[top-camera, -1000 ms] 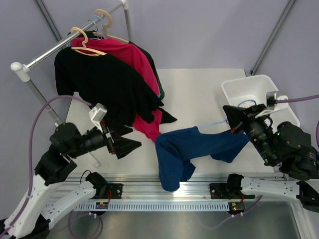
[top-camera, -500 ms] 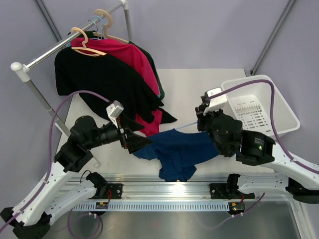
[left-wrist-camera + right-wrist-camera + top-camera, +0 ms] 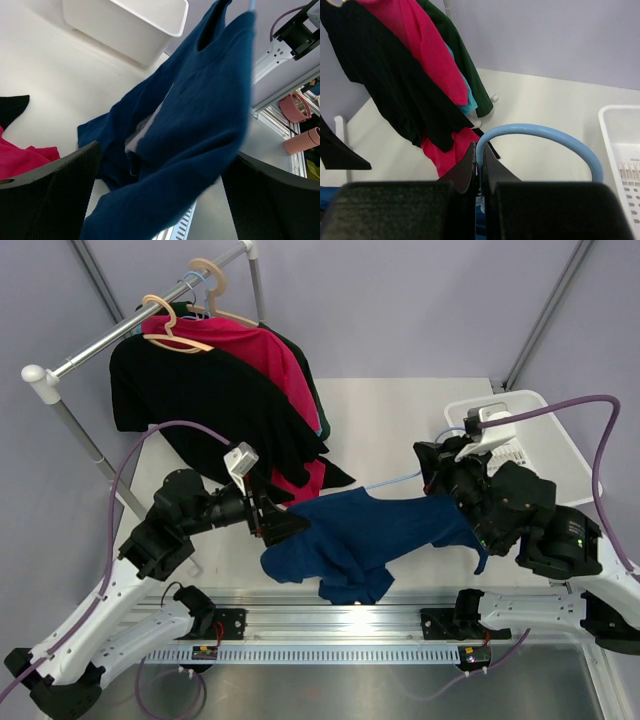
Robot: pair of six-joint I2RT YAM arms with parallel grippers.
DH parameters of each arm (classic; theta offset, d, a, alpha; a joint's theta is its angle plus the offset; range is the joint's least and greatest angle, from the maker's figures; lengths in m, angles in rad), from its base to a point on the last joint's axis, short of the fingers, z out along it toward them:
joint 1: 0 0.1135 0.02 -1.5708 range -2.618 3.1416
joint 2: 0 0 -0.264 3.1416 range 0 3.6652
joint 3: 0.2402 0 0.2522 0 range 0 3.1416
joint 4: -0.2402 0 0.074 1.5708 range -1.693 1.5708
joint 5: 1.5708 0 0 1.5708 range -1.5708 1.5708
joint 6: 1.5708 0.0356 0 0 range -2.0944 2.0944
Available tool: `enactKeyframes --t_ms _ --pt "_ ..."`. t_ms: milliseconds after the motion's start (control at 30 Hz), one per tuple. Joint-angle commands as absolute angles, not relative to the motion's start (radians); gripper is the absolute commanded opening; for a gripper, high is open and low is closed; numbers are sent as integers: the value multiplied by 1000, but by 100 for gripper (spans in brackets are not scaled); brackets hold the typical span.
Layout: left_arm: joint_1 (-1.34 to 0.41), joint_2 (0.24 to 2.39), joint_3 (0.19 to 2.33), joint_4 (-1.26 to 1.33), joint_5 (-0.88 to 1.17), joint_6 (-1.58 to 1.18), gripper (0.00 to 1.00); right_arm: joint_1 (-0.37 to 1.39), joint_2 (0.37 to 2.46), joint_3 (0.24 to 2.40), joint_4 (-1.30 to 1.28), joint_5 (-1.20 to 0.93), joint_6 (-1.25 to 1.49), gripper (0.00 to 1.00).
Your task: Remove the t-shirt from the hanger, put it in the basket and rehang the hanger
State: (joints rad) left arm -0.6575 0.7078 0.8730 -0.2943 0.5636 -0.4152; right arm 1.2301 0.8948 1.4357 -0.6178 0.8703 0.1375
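The dark blue t-shirt (image 3: 350, 535) hangs on a light blue hanger (image 3: 395, 480) low over the table's front middle. My right gripper (image 3: 440, 468) is shut on the hanger's hook (image 3: 540, 132); in the right wrist view the hook stands pinched between the jaws of the right gripper (image 3: 480, 155). My left gripper (image 3: 283, 527) is at the shirt's left edge. In the left wrist view the left gripper (image 3: 165, 155) is wide open, with the blue t-shirt (image 3: 200, 115) hanging between its fingers (image 3: 55, 195). Most of the hanger is hidden inside the shirt.
A clothes rack (image 3: 130, 330) at the back left holds a black shirt (image 3: 200, 405) and a red shirt (image 3: 265, 350) on wooden hangers. A white bin (image 3: 520, 440) stands at the right, behind my right arm; it also shows in the left wrist view (image 3: 130, 25).
My right gripper swung left with the hanger, then back right. My left gripper moved right to the shirt's edge. The shirt now spreads further left.
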Motion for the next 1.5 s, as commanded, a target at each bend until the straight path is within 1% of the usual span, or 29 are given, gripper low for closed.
enactKeyframes --t_ms 0,33,100,133,167,200,300,367,433,633,767,867,967,1000,1033,1067,1100,1133,1167,1200,1300,1367,1467 --pt "-661 709 876 -252 617 -399 97 1230 874 1503 -626 873 167 0" --pt "-661 704 876 -250 617 -397 88 1230 870 1503 -612 880 157 0" --pt "-661 699 879 -250 617 -397 63 1230 855 1506 -607 893 153 0" --pt "-661 703 887 -265 608 -393 40 1230 850 1509 -607 891 150 0" --pt "-661 709 896 -276 598 -391 25 1232 845 1511 -609 894 147 0" --pt "-661 710 913 -290 585 -393 1 1230 836 1514 -611 899 146 0" --pt "-661 701 922 -322 467 -423 0 1230 816 1511 -618 981 112 0" --pt "-661 692 928 -342 390 -443 0 1232 792 1474 -574 1078 40 0" --pt "-661 666 930 -360 315 -465 0 1230 744 1444 -539 1127 8 0" --pt "-661 583 926 -405 74 -544 0 1230 574 1456 -603 1128 49 0" --pt "-661 624 982 -512 -30 -561 0 1230 494 1489 -718 1085 153 0" --pt "-661 687 1002 -534 -5 -574 0 1232 463 1473 -722 1069 153 0" --pt "-661 753 994 -477 141 -561 0 1230 485 1462 -723 1048 153 0" --pt "-661 768 988 -439 219 -546 1 1232 491 1451 -707 1037 149 0" --pt "-661 782 986 -422 257 -537 7 1230 500 1448 -698 1017 147 0" --pt "-661 805 985 -404 296 -525 16 1230 527 1445 -693 1006 147 0" --pt "-661 816 994 -384 396 -484 58 1230 544 1448 -702 988 156 0" --pt "-661 825 1009 -385 460 -454 84 1230 566 1454 -727 976 172 0" --pt "-661 836 1052 -420 589 -383 92 1230 609 1465 -794 925 210 0" --pt "-661 833 1078 -455 610 -347 99 1230 635 1465 -830 896 225 0" --pt "-661 757 1120 -512 531 -270 99 1232 710 1407 -881 795 258 0" --pt "-661 717 1138 -525 487 -236 99 1230 747 1340 -841 744 268 0" --pt "-661 670 1158 -540 491 -209 99 1230 801 1292 -778 674 287 0"
